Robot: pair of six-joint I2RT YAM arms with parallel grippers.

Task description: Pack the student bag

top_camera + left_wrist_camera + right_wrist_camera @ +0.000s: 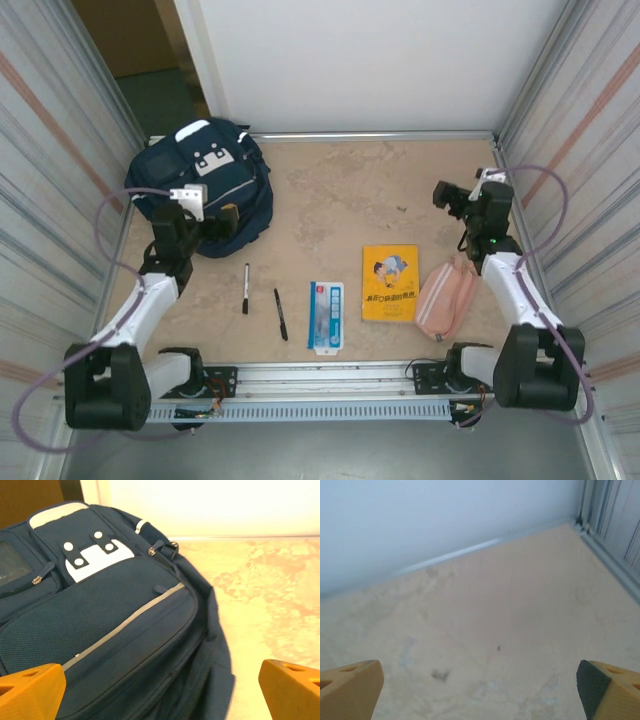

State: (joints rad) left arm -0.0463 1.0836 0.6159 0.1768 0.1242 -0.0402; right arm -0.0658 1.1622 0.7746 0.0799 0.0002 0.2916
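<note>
At the far left of the tabletop (340, 200) the student bag (205, 185) lies on its back, front pockets up, which leaves its zips facing whatever reaches down. The left hand (210, 203) hangs over the bag's near edge, jaws spread as wide as they go and holding nothing; I'd judge it is lined up to start on a zip. From its own wrist view the left hand (160, 695) looks across the bag (100, 630), and there I can make out a zip pull (161, 547) and the thin pale stripe (130, 620), detail too small to read from overhead. Whether the main compartment is open I cannot tell.

The overhead view gives the layout instead: two pens (262, 300), a blue-and-white flat pack (326, 316), a yellow book (390, 283) and a pink pouch (446, 297) sit in a row along the near side between the arms, mostly spaced apart, likely so either arm can pick each one cleanly.

Far right, beyond the pouch, the right hand (468, 188) is raised, jaws fully apart and empty. Its wrist view has the right hand (480, 690) facing bare tabletop and the far wall, and it is on the move.
</note>
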